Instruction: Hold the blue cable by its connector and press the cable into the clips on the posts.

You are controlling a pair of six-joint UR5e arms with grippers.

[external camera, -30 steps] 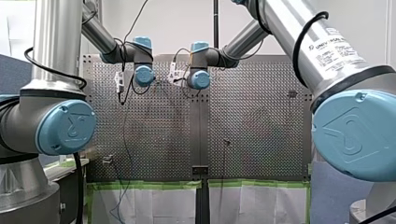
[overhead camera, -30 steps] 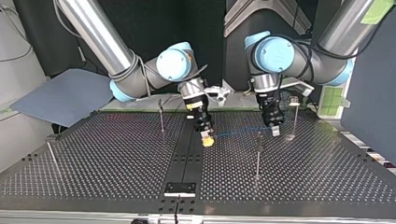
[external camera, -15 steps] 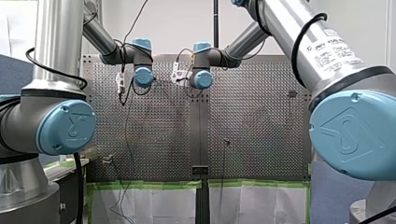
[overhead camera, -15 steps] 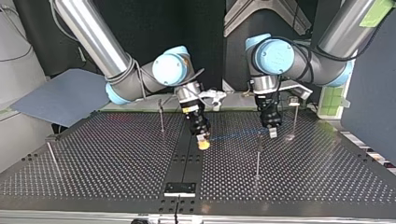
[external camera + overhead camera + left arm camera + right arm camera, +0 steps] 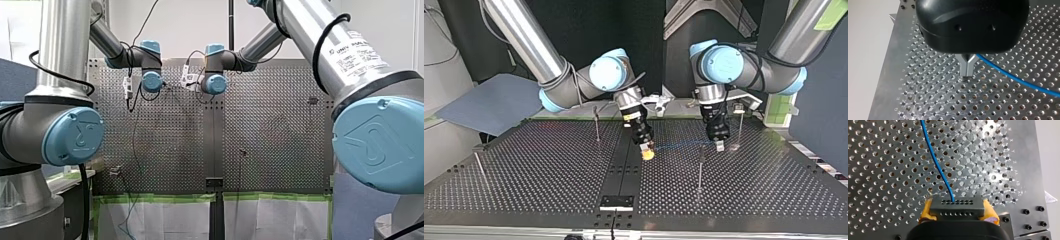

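Note:
A thin blue cable (image 5: pixel 680 146) stretches low over the perforated table (image 5: pixel 549 185) between my two grippers. In the right wrist view its end enters a black connector (image 5: pixel 955 204), and my right gripper (image 5: pixel 956 210) is shut on that connector with a yellow pad (image 5: pixel 926 210) on each side. In the top view my right gripper (image 5: pixel 647 153) hangs near the table's middle seam. My left gripper (image 5: pixel 966 74) has its metal fingers shut on the blue cable (image 5: pixel 1008 74), which runs off to one side. My left gripper (image 5: pixel 719 145) stands just behind a thin post (image 5: pixel 700 167).
More thin posts stand on the table: one (image 5: pixel 596 125) behind my right gripper, one (image 5: pixel 739 124) beside my left gripper, one (image 5: pixel 480 169) at the top view's left edge. A black plate (image 5: pixel 617 202) lies on the seam near the top view's front edge.
My right gripper swung slightly toward the top view's left and came back. My left gripper shifted a little and sits slightly lower. Both grips are unchanged.

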